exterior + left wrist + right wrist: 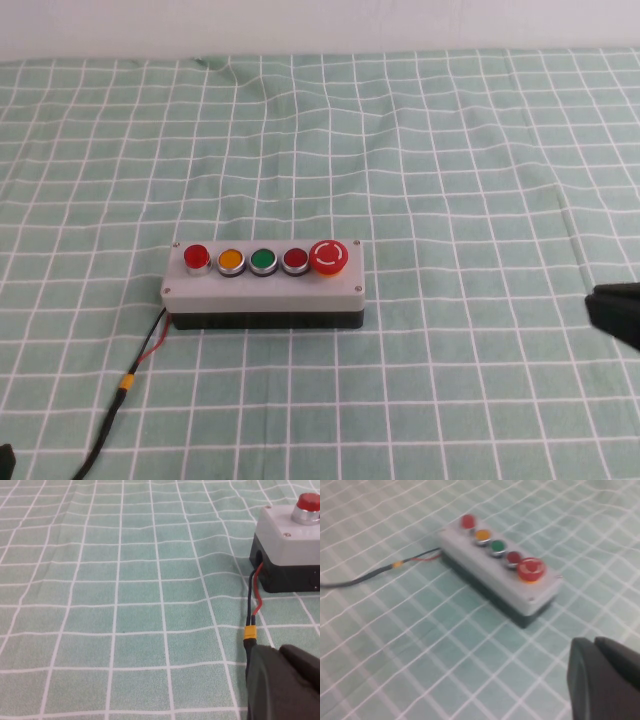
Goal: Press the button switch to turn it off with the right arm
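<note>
Sitting at the grey box's [262,288] left end, the button switch [197,257] is untouched. The right gripper [618,311] is well right, the left gripper [282,684] near the cable [251,611]; both are shut and empty

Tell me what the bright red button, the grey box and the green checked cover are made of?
The button switch looks like shiny see-through red plastic in a silver metal-looking ring. The grey box seems matte plastic with corner screws. The checked cloth is likely fabric; it wrinkles. The right gripper is at the table's right edge, the left gripper near the cable.

Button switch [197,257] leftmost on box [262,290].
</note>
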